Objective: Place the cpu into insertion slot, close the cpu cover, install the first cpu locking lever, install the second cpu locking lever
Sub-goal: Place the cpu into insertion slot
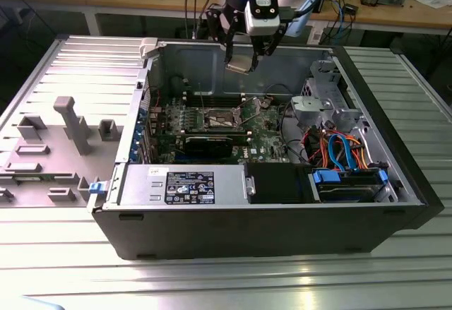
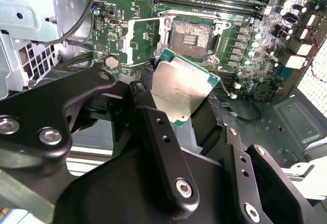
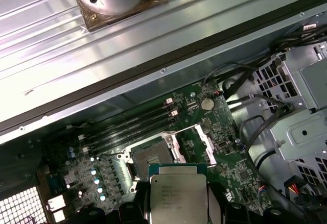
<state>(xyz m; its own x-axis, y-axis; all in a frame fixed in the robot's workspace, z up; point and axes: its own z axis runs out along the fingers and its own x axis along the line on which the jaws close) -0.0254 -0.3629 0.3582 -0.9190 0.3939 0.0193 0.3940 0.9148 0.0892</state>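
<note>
Holding the chip over the open computer case (image 1: 247, 234)

We see the gripper (image 1: 244, 56) with its jaws pinching the chip (image 2: 179, 89) by its edges, tilted and raised well above the green board (image 2: 255, 89). The bare socket (image 2: 193, 36) lies below, apart from the chip, and its metal cover (image 2: 142, 43) stands flipped open just beside it.

Held in the gripper (image 2: 176, 101), the cpu (image 2: 180, 86) hangs above the case (image 1: 247, 229), seemingly slightly aside of the insertion slot (image 2: 194, 35).
</note>
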